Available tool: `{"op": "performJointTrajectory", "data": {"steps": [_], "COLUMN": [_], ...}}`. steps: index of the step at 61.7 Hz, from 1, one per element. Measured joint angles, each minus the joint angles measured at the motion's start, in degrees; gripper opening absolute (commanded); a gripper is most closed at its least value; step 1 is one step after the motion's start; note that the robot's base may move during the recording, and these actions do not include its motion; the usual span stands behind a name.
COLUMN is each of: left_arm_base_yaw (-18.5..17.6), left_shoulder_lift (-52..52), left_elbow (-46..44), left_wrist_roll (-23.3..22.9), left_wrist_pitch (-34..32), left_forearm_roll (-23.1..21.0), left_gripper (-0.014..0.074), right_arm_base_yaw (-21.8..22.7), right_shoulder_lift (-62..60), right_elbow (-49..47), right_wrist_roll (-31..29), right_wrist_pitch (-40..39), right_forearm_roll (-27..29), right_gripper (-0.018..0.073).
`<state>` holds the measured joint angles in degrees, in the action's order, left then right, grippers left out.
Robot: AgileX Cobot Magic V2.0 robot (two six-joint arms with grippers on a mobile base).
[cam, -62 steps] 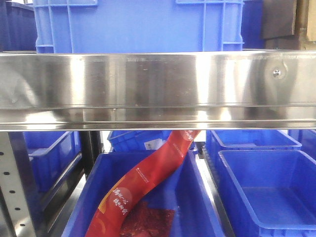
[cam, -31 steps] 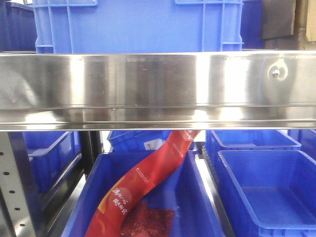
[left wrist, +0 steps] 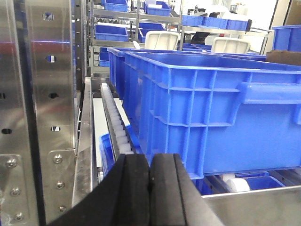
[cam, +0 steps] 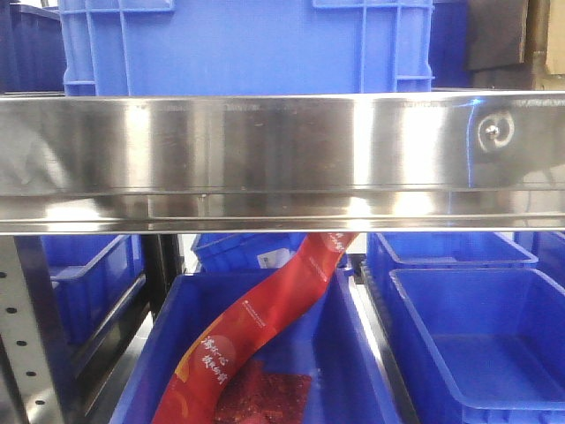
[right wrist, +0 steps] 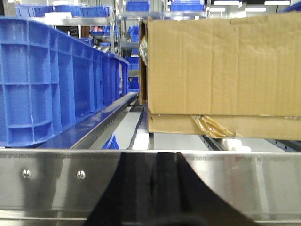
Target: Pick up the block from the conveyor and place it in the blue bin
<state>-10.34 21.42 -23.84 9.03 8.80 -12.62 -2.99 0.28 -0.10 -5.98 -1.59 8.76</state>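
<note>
Shelving rack of bright steel and blue crates, seen from three cameras. In the front view a wide steel rail (cam: pixel 282 159) crosses the frame. Above the rail stands a large blue bin (cam: pixel 247 44); below the rail lie open blue tubs, and in the nearest tub (cam: pixel 353 353) a red printed packet (cam: pixel 265 327) rests at a slant. Against the frames half a second and one second back, the screw head (cam: pixel 490 132) near the right end of the rail stays in place and only the reflections around it change, while the crates and packet keep their places; this is judged no shift of the camera or base, nor progress on the task. The left hand (left wrist: pixel 149 188) shows its two dark fingers pressed together with nothing between them, pointed past a roller track (left wrist: pixel 115 122) beside a blue bin (left wrist: pixel 211 117). The right hand (right wrist: pixel 157 188) is also closed and empty, level with a steel rail (right wrist: pixel 235 179), with a cardboard box (right wrist: pixel 223 70) beyond the rail. No block appears in any view, so the grasp seems not yet begun.
</note>
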Motion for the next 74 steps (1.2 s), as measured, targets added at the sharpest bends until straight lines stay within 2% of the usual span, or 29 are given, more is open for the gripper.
{"op": "performJointTrajectory", "data": {"steps": [26,74], "left_arm_base_yaw": [0.0,0.0], "left_shoulder_lift": [0.0,0.0], "left_elbow": [0.0,0.0], "left_wrist_roll": [0.0,0.0], "left_wrist_pitch": [-0.08,-0.08], "left_forearm_roll": [-0.1,-0.12], "left_gripper": [-0.0111,-0.0111], "right_arm_base_yaw": [0.09,0.09], "right_shoulder_lift": [-0.11,-0.11], "right_elbow": [0.1,0.13], "right_wrist_roll": [0.0,0.0], "right_wrist_pitch": [3.66,3.79], "right_forearm_roll": [0.0,0.0], "right_gripper": [-0.0162,-0.0162]}}
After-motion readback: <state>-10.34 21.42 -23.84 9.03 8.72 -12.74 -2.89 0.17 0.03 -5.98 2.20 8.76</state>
